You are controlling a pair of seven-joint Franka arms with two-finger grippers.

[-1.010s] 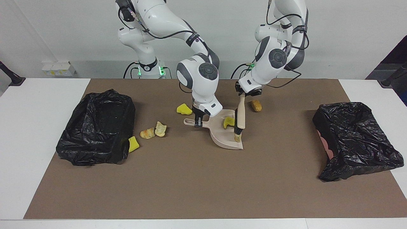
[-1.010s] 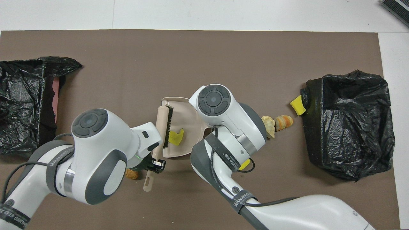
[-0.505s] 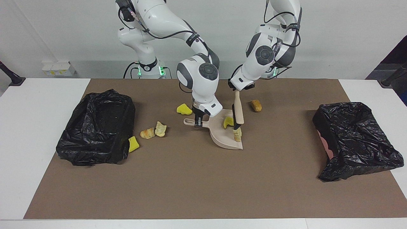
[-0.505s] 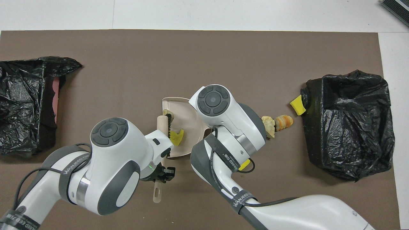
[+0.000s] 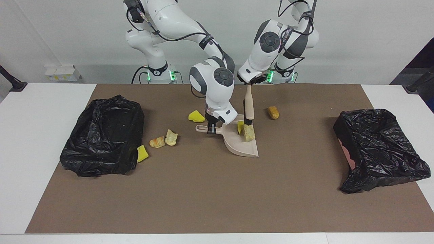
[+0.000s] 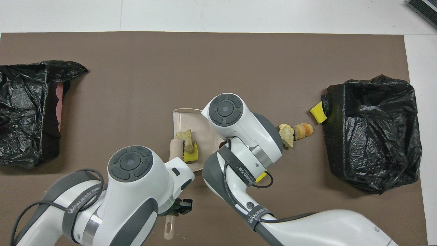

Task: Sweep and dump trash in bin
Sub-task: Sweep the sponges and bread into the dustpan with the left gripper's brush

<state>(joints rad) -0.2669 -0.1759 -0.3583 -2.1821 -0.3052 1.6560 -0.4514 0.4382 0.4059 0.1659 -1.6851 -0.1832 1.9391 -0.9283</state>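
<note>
Firstly, seen from the facing view, a black bin bag (image 5: 101, 135) lies at nine o'clock of the tabletop (image 5: 37, 112), and a yellow sponge chunk (image 5: 142, 153) touches it at its four o'clock. Two bread pieces (image 5: 164, 139) lie near, with a yellow lump (image 5: 196, 116) at their one o'clock. The right tool (image 5: 211, 130) is clamped on the handle of the dustpan (image 5: 242, 147). In the pan rest a yellow piece (image 5: 240, 127) and a tan piece (image 5: 249, 133). The brush (image 5: 249, 103), clamped in the left tool (image 5: 250, 83), touches them. A tan lump (image 5: 273, 112) lies at the pan's two o'clock, and a second bin bag (image 5: 379, 149) at three o'clock.
</note>
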